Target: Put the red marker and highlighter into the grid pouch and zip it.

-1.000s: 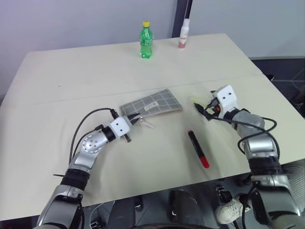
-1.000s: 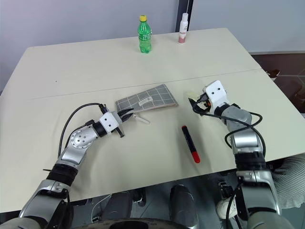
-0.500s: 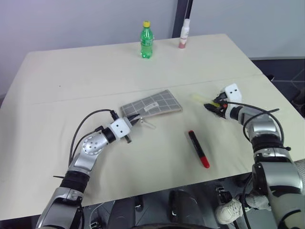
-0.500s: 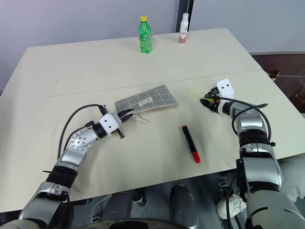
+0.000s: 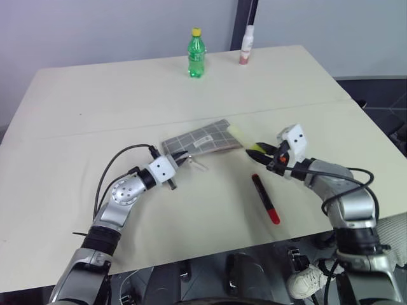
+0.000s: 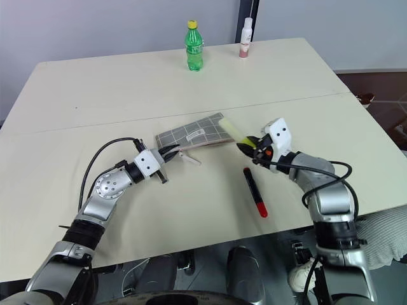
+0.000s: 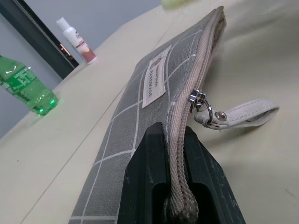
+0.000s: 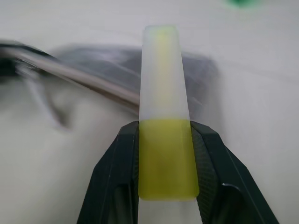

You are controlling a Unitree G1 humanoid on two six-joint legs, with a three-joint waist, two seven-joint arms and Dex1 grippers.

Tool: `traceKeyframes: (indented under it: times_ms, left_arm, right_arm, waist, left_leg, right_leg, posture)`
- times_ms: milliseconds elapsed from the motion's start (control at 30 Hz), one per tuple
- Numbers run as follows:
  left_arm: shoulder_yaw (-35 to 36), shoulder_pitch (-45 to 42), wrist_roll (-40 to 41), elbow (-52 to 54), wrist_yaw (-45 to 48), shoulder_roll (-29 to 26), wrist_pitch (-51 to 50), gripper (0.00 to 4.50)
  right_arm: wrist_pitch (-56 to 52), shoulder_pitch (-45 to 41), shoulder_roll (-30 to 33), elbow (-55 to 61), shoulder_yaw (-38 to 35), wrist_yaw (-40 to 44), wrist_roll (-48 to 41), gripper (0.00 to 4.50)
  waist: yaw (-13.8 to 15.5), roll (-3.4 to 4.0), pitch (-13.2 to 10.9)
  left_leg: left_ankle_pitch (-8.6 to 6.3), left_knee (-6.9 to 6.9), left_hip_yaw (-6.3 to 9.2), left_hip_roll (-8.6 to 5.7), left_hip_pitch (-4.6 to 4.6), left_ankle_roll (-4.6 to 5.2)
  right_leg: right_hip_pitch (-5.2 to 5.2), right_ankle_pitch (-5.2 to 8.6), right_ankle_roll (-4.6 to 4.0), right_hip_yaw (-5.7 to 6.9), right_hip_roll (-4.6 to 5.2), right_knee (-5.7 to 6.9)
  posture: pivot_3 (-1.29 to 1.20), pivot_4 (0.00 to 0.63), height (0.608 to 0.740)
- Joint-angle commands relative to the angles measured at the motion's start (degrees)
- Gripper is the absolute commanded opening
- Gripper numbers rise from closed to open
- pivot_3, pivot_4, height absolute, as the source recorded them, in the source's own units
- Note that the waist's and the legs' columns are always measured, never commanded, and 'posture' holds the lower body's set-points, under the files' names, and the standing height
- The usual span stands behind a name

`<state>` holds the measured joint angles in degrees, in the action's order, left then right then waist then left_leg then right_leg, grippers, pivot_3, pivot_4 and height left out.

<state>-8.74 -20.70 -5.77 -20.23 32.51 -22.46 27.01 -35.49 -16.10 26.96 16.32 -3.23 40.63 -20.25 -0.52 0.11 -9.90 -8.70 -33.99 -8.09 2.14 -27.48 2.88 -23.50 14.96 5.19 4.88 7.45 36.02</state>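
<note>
The highlighter (image 6: 234, 134) sits pinched between the two black fingers (image 8: 117, 182) of the right hand (image 6: 250, 147), gripped at its yellow end, its pale end sticking out past the fingertips toward the grid pouch (image 6: 194, 134). That tip hangs over the pouch's right end, by its far corner; whether it touches the fabric I cannot tell.

The left hand (image 5: 180, 160) is pressed together on the zipper edge (image 7: 180, 154) of the pouch at its end nearest that hand (the metal pull (image 7: 200, 101) with its pale strap (image 7: 243, 113) lies a little further along, beyond the fingertips). The pouch is tilted, its zipper edge held up off the surface (image 5: 95, 114), stretching away from the left hand toward the right one.

The red marker (image 6: 254, 191) lies on the surface just below the right hand, apart from it and untouched, red end toward the robot.
</note>
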Motion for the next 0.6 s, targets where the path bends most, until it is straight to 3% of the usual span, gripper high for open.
traceKeyframes:
  times_ms: [33,267,600]
  left_arm:
    - [0.3,-1.5,0.7,-0.3,0.5,-0.4,0.5,0.00]
    - [1.0,-2.6,0.9,-0.7,-0.2,-0.4,-0.1,0.00]
    - [0.9,-1.9,0.6,-0.2,-0.3,-0.8,-0.1,0.00]
  right_arm:
    - [-0.8,1.5,-1.0,5.1,2.3,-2.2,-0.3,0.95]
    - [2.3,2.2,3.6,2.4,7.1,-2.8,6.5,0.95]
    - [5.5,3.1,5.7,3.2,4.9,2.6,2.5,0.95]
  waist:
    - [0.0,0.00,0.0]
    - [0.0,-0.01,0.0]
    - [0.0,-0.03,0.0]
  left_leg:
    - [0.00,0.01,0.00,0.00,0.00,0.00]
    - [-0.01,0.12,-0.11,-0.09,-0.03,0.00]
    - [-0.02,0.12,-0.12,-0.10,-0.03,0.03]
  right_leg:
    - [0.00,0.00,0.00,0.01,0.00,-0.02]
    - [-0.09,0.01,-0.01,0.06,0.19,-0.10]
    - [-0.03,-0.01,0.01,0.11,0.17,-0.15]
  posture:
    - [0.00,0.150,0.740]
    - [0.00,0.150,0.740]
    - [0.00,0.150,0.740]
